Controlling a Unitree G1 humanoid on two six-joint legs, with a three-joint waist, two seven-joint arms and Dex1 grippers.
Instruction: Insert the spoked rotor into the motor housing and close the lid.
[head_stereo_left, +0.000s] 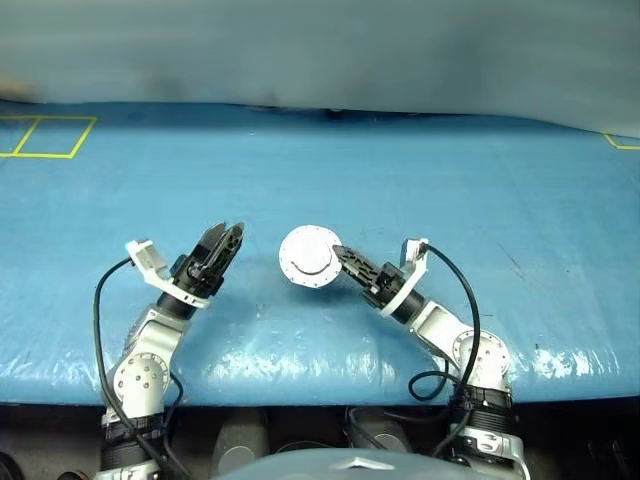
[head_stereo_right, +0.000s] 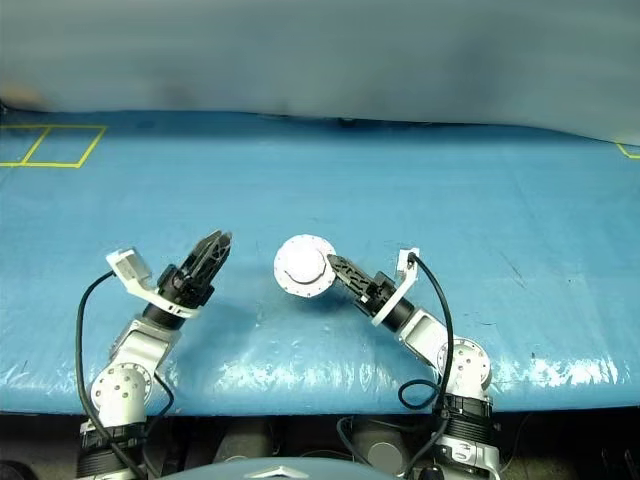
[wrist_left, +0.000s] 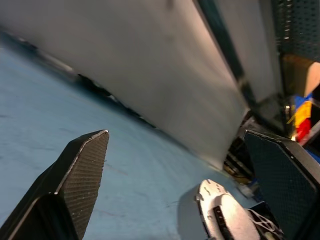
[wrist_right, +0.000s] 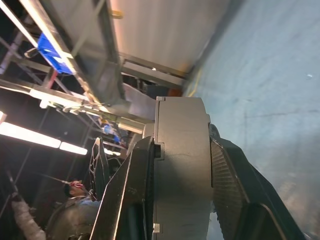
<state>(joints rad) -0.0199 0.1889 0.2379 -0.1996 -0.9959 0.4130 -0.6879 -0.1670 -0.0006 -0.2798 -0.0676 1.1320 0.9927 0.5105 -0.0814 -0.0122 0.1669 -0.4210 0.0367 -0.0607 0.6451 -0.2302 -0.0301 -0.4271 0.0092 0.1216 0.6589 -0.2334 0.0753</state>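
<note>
Housing closed up and held off the table

The motor housing (head_stereo_left: 309, 257) sits with its lid (wrist_right: 172, 150) shut, a plain pale face toward the head camera, pinched edge-on by the right gripper (head_stereo_left: 343, 257) reaching in from its right, above the blue table (head_stereo_left: 500, 200). Left of the housing, near but apart, the left gripper (head_stereo_left: 226, 238) has its fingers (wrist_left: 85, 165) spread wide, holding nothing.

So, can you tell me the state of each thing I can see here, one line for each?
Motor housing: lid closed, lifted above the blue table, clamped by its two flat faces.
Right tool: shut on the motor housing.
Left tool: fingers wide open, holding nothing, apart from the motor housing.
</note>
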